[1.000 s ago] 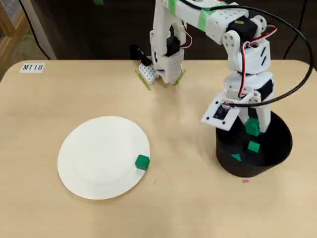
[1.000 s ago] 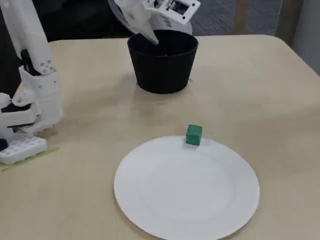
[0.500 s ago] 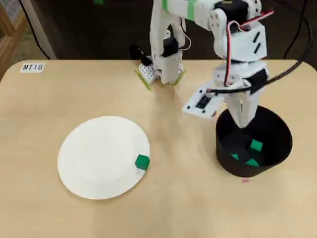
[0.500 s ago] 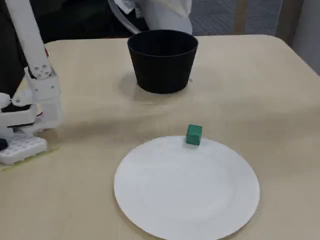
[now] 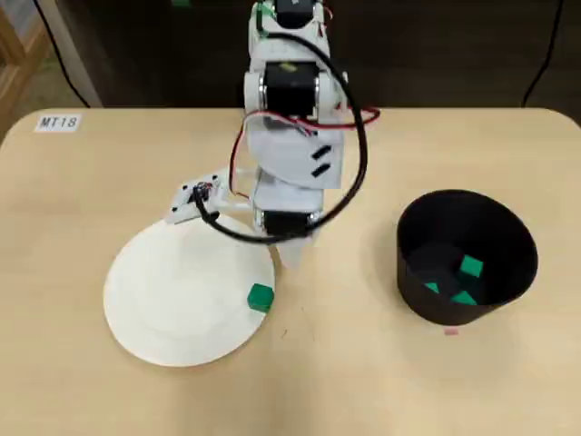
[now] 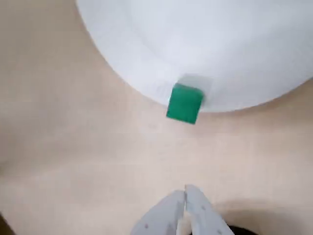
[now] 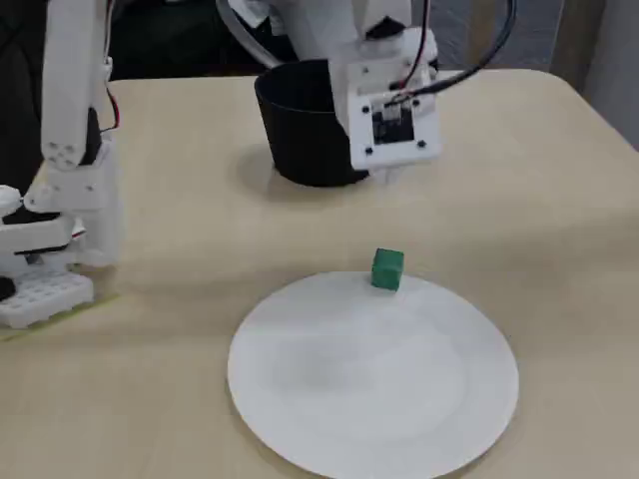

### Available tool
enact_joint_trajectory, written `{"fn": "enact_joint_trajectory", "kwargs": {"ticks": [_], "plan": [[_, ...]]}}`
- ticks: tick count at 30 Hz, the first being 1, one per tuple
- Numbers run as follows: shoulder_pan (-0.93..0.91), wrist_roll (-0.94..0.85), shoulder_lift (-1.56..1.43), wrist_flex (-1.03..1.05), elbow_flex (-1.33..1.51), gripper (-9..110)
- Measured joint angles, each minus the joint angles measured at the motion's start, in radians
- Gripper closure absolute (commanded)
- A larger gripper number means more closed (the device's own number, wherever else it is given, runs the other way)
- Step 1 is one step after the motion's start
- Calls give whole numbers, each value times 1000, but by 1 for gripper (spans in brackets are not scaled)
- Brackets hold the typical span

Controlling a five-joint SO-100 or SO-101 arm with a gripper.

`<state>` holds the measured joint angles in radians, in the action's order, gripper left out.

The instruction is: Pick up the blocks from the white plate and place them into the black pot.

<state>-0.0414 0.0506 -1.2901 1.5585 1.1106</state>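
Note:
One green block (image 5: pixel 260 297) sits on the right rim of the white plate (image 5: pixel 163 300); it also shows in the wrist view (image 6: pixel 184 104) and the fixed view (image 7: pixel 387 268). The black pot (image 5: pixel 508 245) stands to the right and holds three green blocks (image 5: pixel 470 266). My gripper (image 5: pixel 292 257) hangs over bare table between plate and pot, just beside the plate's rim. In the wrist view its fingertips (image 6: pixel 185 196) touch, shut and empty, a short way from the block. In the fixed view the wrist camera housing (image 7: pixel 391 125) hides the fingers.
My white arm (image 7: pixel 70 150) stands on a base at the table's left edge in the fixed view. A label reading MT18 (image 5: pixel 59 122) is stuck at the far left corner. Black cable (image 5: pixel 354 173) loops off my arm.

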Motion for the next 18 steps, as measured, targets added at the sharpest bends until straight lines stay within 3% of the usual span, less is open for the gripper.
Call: {"fn": "enact_joint_trajectory", "kwargs": {"ticks": [8,14,18], "plan": [[-81,20,63,32,0,104],[-103,54,66,86,6,85],[-101,63,61,91,61,80]]}}
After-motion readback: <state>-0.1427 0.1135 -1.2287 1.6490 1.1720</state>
